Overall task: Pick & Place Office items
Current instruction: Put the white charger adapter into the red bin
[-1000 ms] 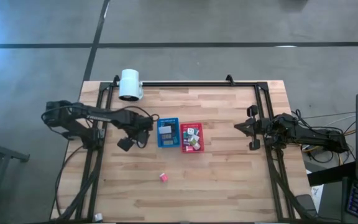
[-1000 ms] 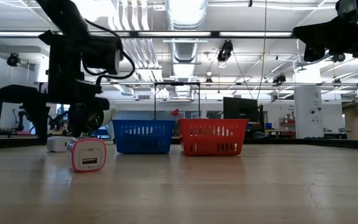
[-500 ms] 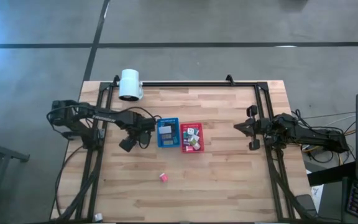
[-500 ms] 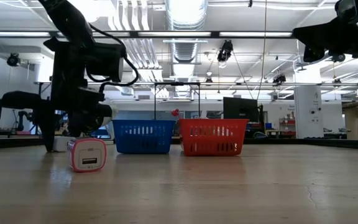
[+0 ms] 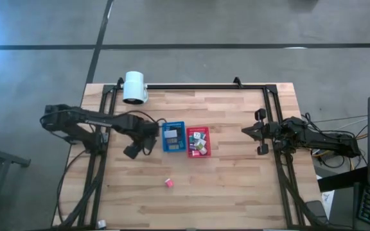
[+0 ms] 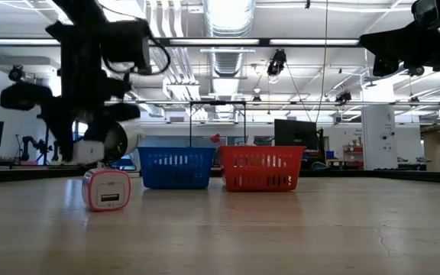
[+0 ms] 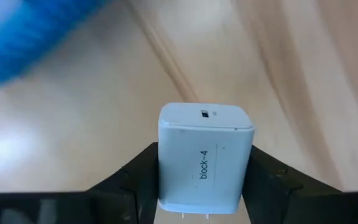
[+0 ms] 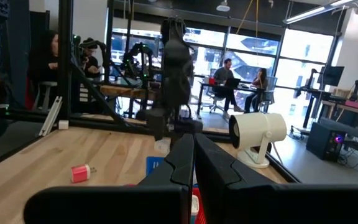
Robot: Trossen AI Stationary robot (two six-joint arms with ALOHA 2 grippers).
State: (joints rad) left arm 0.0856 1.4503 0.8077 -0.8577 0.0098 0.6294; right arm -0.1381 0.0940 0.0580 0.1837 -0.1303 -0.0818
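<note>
Beside the blue tray (image 5: 173,136), the left gripper (image 7: 204,186) has lifted, jaws clenched on a white block (image 7: 204,157).

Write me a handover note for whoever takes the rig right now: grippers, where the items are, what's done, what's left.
Left gripper: shut on a white block labelled block-4, held above the table just left of the blue tray.
Right gripper: shut, empty, waiting at the table's right edge.
Done: several small items already lie in the blue tray and in the red tray.
Left: drop the white block into a tray, then fetch the pink block lying alone on the table, nearer the front edge.
</note>
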